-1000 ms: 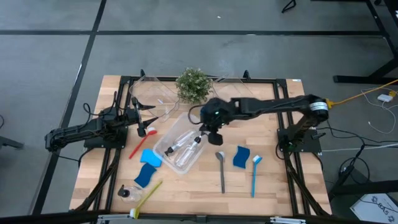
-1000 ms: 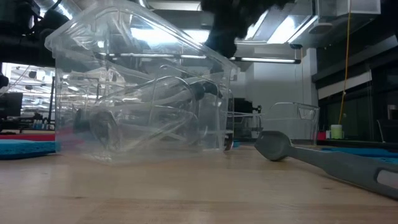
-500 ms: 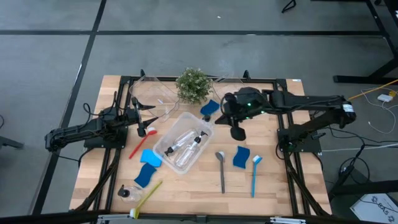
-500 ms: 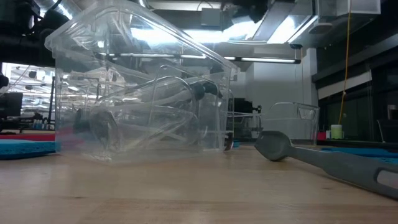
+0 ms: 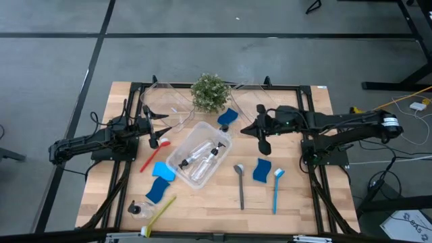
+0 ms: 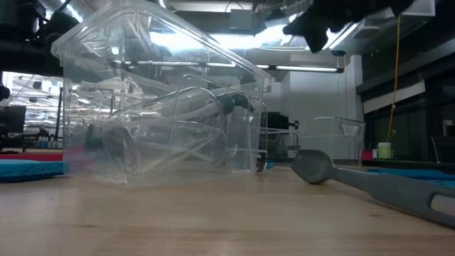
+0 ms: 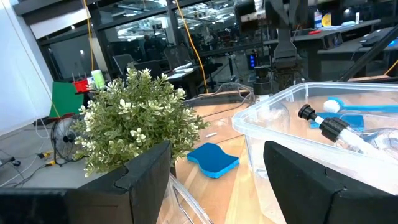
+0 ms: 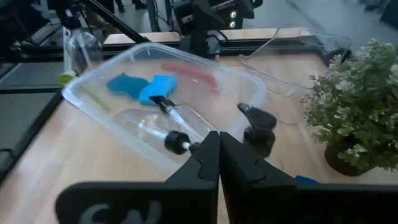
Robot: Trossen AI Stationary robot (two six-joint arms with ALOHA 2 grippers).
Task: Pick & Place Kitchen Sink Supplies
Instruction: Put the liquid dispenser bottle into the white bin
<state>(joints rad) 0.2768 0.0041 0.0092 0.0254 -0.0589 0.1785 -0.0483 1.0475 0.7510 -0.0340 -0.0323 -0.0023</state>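
High view: two bottles (image 5: pixel 200 156) already lie in the bin (image 5: pixel 177 162). Still out on the counter (image 5: pixel 297 202): four sponges, another bottle (image 5: pixel 138 210), and the red, yellow-green, grey (image 5: pixel 239 183) and blue (image 5: pixel 276 189) brushes. The right gripper (image 5: pixel 262 140) hovers right of the bin above open counter, near a sponge (image 5: pixel 261 170). The left gripper (image 5: pixel 151 124) waits near the back-left edge.

Low view: nothing blocks the grey brush.

Left wrist: fingers wide, empty.

Right wrist: fingers pressed together, holding nothing.

Clear bin (image 5: pixel 177 159) mid-table – potted plant (image 5: pixel 208 92) behind
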